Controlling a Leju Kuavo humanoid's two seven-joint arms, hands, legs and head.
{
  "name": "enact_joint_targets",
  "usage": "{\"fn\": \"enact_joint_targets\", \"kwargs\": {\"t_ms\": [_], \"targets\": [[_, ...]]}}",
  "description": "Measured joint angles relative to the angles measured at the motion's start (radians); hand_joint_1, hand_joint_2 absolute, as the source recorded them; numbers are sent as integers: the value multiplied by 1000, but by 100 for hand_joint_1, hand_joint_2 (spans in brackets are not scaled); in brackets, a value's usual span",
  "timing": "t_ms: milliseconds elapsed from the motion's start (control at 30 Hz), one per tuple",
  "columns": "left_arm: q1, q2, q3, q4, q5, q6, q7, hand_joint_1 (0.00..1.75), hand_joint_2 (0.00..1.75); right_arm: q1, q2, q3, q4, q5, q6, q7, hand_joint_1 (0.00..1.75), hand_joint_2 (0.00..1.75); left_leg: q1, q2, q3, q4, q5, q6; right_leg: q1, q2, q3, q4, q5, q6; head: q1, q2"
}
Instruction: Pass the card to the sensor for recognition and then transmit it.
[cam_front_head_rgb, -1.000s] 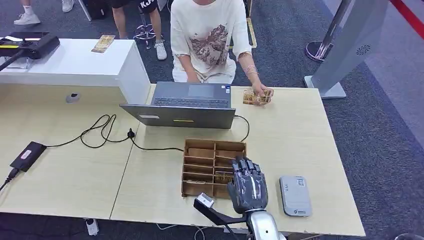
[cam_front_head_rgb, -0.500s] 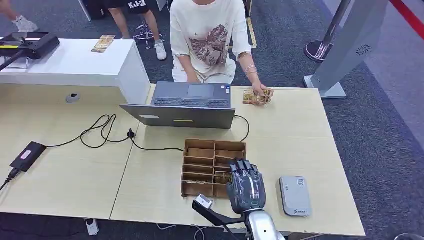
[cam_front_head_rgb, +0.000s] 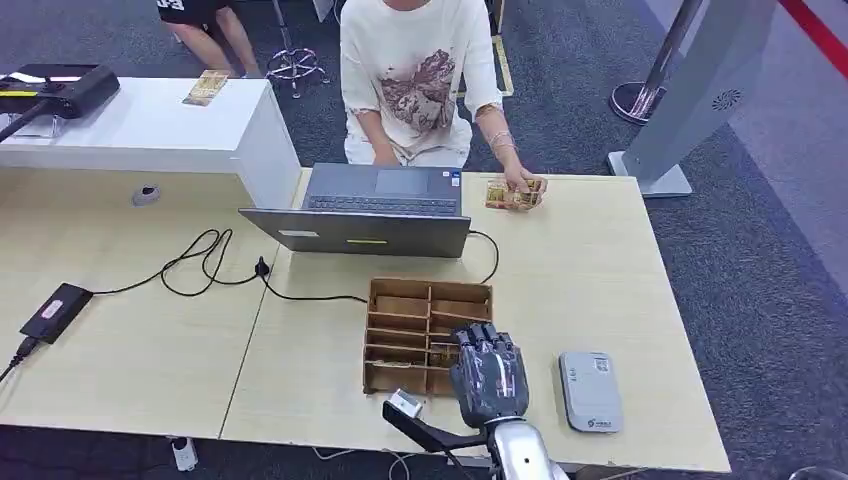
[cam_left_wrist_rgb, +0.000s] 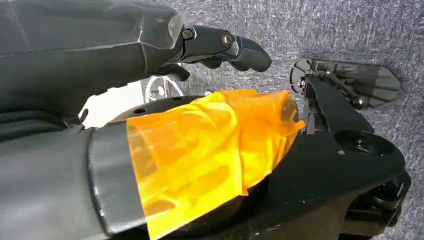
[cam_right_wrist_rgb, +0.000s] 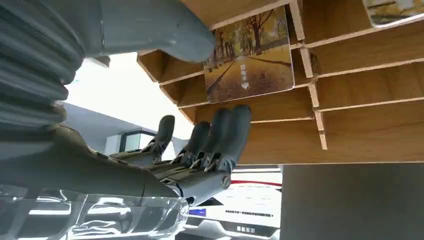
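The right wrist view shows the right hand (cam_right_wrist_rgb: 200, 145), fingers spread and empty, facing a card (cam_right_wrist_rgb: 250, 55) in the wooden box (cam_front_head_rgb: 405, 330).

Card (cam_right_wrist_rgb: 250, 55): autumn tree-lined path print with small white lettering, standing on edge in a slot of the wooden divider box (cam_front_head_rgb: 415, 320), near-right part of it, leaning against a partition. Not gripped.

Sensor (cam_front_head_rgb: 590, 391): flat grey rounded-corner pad, lying flat on the table, near edge, just right of the box, apart from it.
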Motion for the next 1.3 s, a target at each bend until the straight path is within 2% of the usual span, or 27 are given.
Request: {"fn": "enact_joint_targets", "kwargs": {"t_ms": [667,833,900,933,1033,1133,1300], "targets": [[0,0,0,0,9,5,-2,0,0,-5,0,6,11,0,8,8,127,175,0,0,0,0,0,0,0,0,0,0,0,0,0,0],[0,0,0,0,10,5,-3,0,0,-5,-1,5,10,-6,8,9,140,175,0,0,0,0,0,0,0,0,0,0,0,0,0,0],[0,0,0,0,11,6,-7,0,0,-4,-2,5,9,-35,8,-5,148,175,0,0,1,0,0,0,0,0,0,0,0,0,0,0],[0,0,0,0,12,6,-9,0,0,-3,-3,4,7,-53,10,-15,147,175,0,0,1,0,0,0,0,0,0,0,0,0,0,0],[0,1,0,0,14,6,-10,0,0,2,-4,1,-11,-148,28,-57,168,175,0,0,1,0,0,0,0,0,0,0,0,0,0,0],[0,1,0,0,17,6,-11,0,0,20,-5,-6,-37,-238,44,-97,175,175,0,0,1,0,0,0,0,0,0,0,0,0,0,0],[0,1,0,0,21,8,-11,0,0,55,-11,-29,-100,-341,60,-143,175,175,0,0,0,0,0,0,0,0,0,0,0,0,0,0]]}}
